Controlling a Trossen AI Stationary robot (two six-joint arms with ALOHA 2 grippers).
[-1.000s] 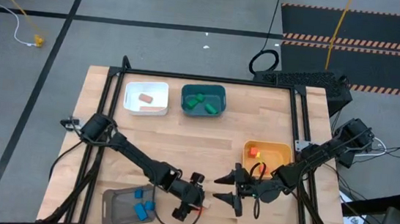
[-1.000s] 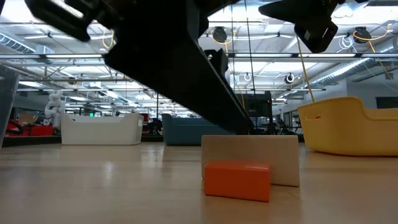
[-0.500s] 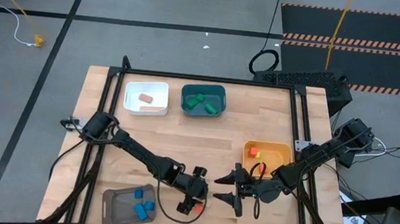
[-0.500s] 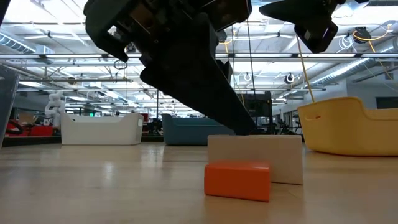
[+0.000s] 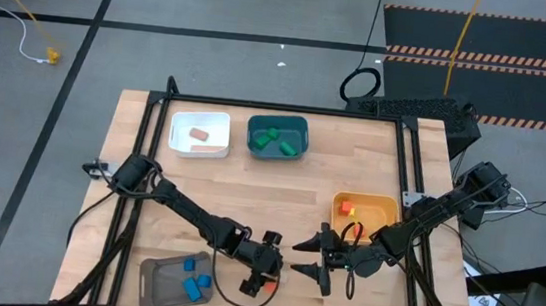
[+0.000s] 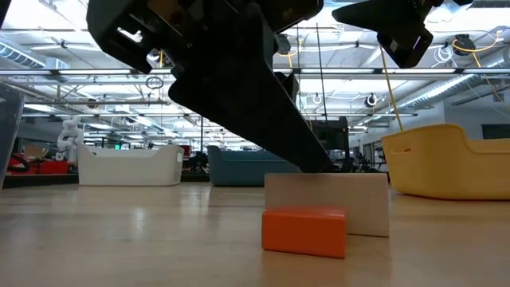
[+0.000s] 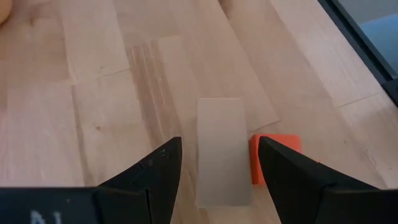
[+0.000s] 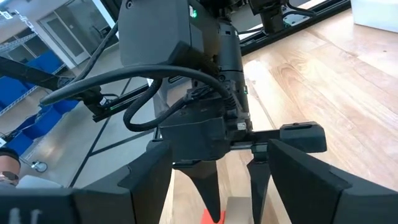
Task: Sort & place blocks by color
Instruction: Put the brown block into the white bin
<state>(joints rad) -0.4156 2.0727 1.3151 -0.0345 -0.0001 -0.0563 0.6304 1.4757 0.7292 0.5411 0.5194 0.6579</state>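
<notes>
From above, my left claw [image 5: 263, 273] hangs near the desk's [image 5: 280, 189] front edge; my right claw [image 5: 308, 258] waits spread open just beside it, empty. At desk level, the tan block [image 6: 327, 204] stands just behind the orange block [image 6: 304, 231]. Past my left wrist, open fingers [image 7: 152, 174] straddle the tan block [image 7: 221, 152], not yet gripping. Next, I judge: lower, close, then carry it to the white bin [image 5: 200, 133].

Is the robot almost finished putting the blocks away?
Nearly. Green blocks sit in the teal bin, blue blocks in the grey bin. The left pincer, open, straddles a tan block. That and the orange block remain.
</notes>
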